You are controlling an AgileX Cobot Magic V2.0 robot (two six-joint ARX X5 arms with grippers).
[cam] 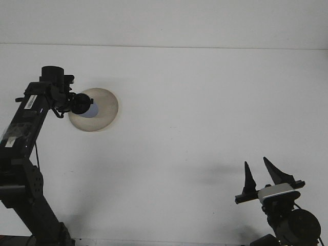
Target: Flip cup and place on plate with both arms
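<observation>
The left gripper [84,105] is a dark mass over the plate [105,105]; its fingers cannot be made out singly, so whether they are parted or closed cannot be told. The cup [92,109] shows only as a small bluish patch at the fingers' end, the rest hidden behind them, and its orientation is unclear. The plate's left part is covered by the gripper. The bases of both arms are cut off by the bottom edge.

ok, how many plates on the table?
1. The plate sits far left on the table, with the left gripper holding the cup over its left edge. Nothing else looks hidden.
</observation>
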